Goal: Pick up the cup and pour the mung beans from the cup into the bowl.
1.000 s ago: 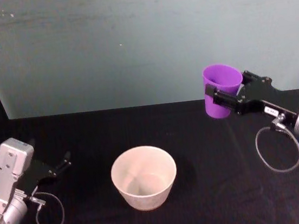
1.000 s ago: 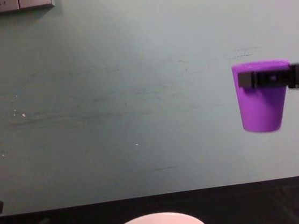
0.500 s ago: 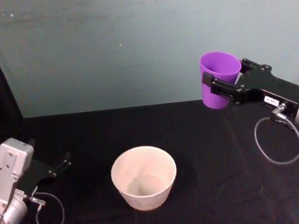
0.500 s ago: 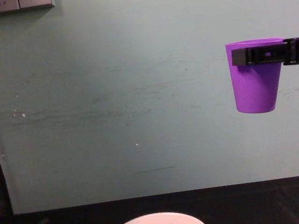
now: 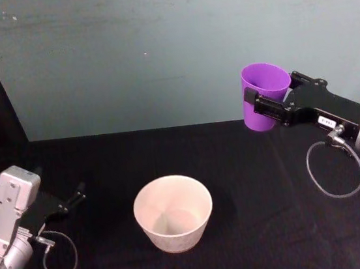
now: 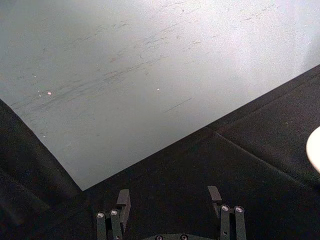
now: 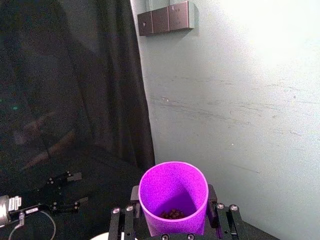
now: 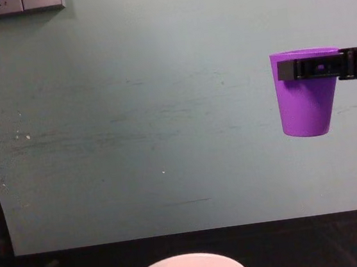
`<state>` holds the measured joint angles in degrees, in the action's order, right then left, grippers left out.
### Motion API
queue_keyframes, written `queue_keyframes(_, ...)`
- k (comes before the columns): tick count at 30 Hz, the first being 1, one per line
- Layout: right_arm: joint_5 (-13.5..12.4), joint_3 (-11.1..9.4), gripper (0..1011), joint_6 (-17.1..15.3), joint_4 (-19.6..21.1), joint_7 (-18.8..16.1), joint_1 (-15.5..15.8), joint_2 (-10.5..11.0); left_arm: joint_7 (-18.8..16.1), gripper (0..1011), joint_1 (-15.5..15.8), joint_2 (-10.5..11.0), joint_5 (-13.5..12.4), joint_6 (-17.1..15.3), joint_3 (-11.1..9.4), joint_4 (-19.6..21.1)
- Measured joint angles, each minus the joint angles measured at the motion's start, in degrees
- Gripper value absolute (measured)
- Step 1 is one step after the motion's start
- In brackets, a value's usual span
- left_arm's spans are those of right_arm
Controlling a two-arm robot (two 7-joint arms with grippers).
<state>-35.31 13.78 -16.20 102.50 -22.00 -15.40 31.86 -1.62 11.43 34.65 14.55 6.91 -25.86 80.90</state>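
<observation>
Right wrist view shows apparent mung beans (image 7: 172, 214) inside the cup (image 7: 173, 194).

The right arm comes in from 3 o'clock, held high, its claw (image 5: 266, 104) clamped level around the upright cup (image 5: 266, 86). The left arm sits low at 8 o'clock, its claw (image 5: 77, 195) spread apart, pointing toward 2 o'clock.
</observation>
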Motion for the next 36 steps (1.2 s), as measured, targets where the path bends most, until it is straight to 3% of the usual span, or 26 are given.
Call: queue_keyframes(36, 0.08, -0.04, 748, 0.05, -0.1, -0.08, 0.05, -0.08, 0.0, 1004, 0.0, 0.0, -0.01, 0.0, 0.0, 0.0)
